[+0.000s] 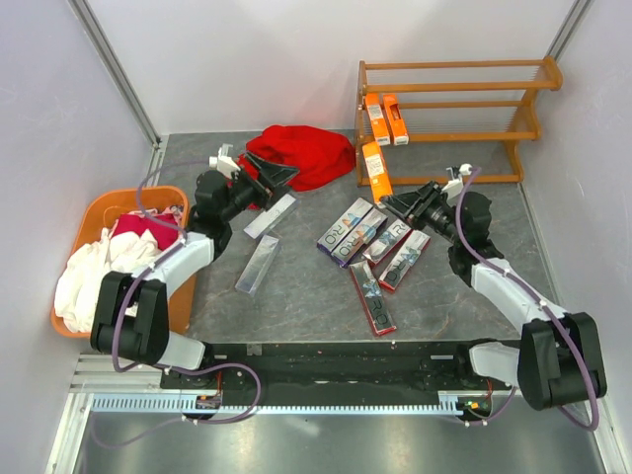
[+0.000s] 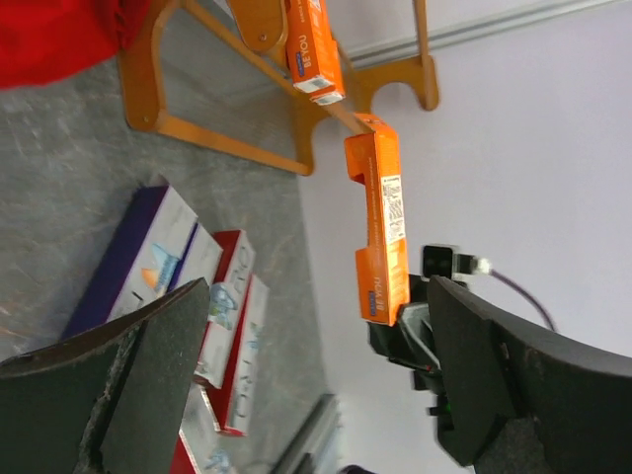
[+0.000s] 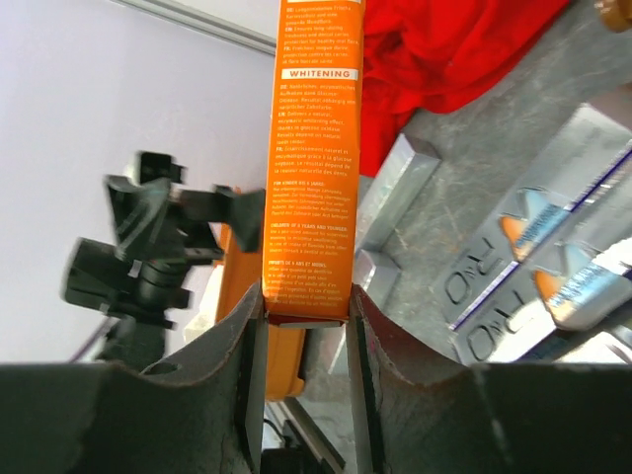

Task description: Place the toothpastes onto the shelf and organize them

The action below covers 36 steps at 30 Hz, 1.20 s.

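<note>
right end effector (image 3: 306, 321) clamped on tail of orange box (image 3: 311, 148), box jutting ahead toward shelf (image 1: 464, 103) | left end effector (image 1: 281, 176) apart, empty | we judge box light, stiff, crushable card; grip flat sides gently

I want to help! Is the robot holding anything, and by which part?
The right pincer grips an orange toothpaste box by one end. The left pincer holds nothing.

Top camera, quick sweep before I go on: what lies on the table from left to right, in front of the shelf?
Orange basket → two plain silver-grey boxes → group of printed toothpaste boxes. Left out because they overlap these: the red cloth, and the orange box held in the right gripper.
</note>
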### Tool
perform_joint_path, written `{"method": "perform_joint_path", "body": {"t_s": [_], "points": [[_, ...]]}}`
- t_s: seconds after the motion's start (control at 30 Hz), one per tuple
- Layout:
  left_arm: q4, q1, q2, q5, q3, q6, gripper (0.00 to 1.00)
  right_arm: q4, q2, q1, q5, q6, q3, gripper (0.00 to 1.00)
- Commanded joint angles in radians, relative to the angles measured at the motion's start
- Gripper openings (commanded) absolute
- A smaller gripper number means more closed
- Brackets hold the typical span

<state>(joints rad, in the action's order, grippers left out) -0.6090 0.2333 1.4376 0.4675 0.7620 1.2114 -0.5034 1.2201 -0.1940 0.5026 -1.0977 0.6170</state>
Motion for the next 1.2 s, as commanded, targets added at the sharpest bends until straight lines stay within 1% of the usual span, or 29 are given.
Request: {"method": "perform_joint_path", "body": {"t_s": [0.0, 0.03, 0.07, 0.1, 0.13, 0.17, 0.23, 0.27, 0.33, 0.67, 0.8, 0.97, 1.17], "points": [[0.425, 0.018, -0.037, -0.078, 0.175, -0.350, 0.98, 0.118, -0.053, 0.083, 0.088, 0.079, 0.001, 0.23], [0.484, 0.033, -0.036, -0.126, 0.242, -0.392, 1.00, 0.120, -0.060, 0.099, 0.099, 0.078, -0.003, 0.22], [0.535, 0.046, -0.034, -0.160, 0.278, -0.435, 1.00, 0.118, -0.063, 0.116, 0.125, 0.078, -0.008, 0.22], [0.595, 0.061, -0.034, -0.199, 0.343, -0.520, 1.00, 0.120, -0.067, 0.146, 0.134, 0.078, -0.011, 0.22], [0.695, 0.093, -0.032, -0.289, 0.373, -0.559, 1.00, 0.120, -0.073, 0.162, 0.143, 0.082, -0.011, 0.22], [0.736, 0.109, -0.032, -0.329, 0.396, -0.625, 1.00, 0.135, -0.073, 0.175, 0.158, 0.088, 0.000, 0.22], [0.813, 0.145, -0.022, -0.418, 0.454, -0.673, 1.00, 0.146, -0.073, 0.223, 0.172, 0.105, 0.010, 0.22], [0.830, 0.156, -0.017, -0.441, 0.470, -0.708, 1.00, 0.154, -0.070, 0.235, 0.185, 0.108, 0.023, 0.22], [0.867, 0.188, -0.005, -0.501, 0.503, -0.733, 1.00, 0.154, -0.062, 0.268, 0.195, 0.114, 0.032, 0.22], [0.873, 0.232, 0.043, -0.495, 0.511, -0.747, 1.00, 0.124, -0.011, 0.356, 0.226, 0.111, 0.099, 0.22], [0.873, 0.235, 0.064, -0.484, 0.508, -0.750, 1.00, 0.154, -0.005, 0.378, 0.169, 0.148, 0.133, 0.23], [0.871, 0.239, 0.073, -0.483, 0.505, -0.753, 1.00, 0.100, 0.090, 0.387, 0.122, 0.133, 0.199, 0.22], [0.871, 0.241, 0.080, -0.480, 0.500, -0.756, 1.00, 0.026, 0.255, 0.389, 0.119, 0.088, 0.315, 0.22]]}}
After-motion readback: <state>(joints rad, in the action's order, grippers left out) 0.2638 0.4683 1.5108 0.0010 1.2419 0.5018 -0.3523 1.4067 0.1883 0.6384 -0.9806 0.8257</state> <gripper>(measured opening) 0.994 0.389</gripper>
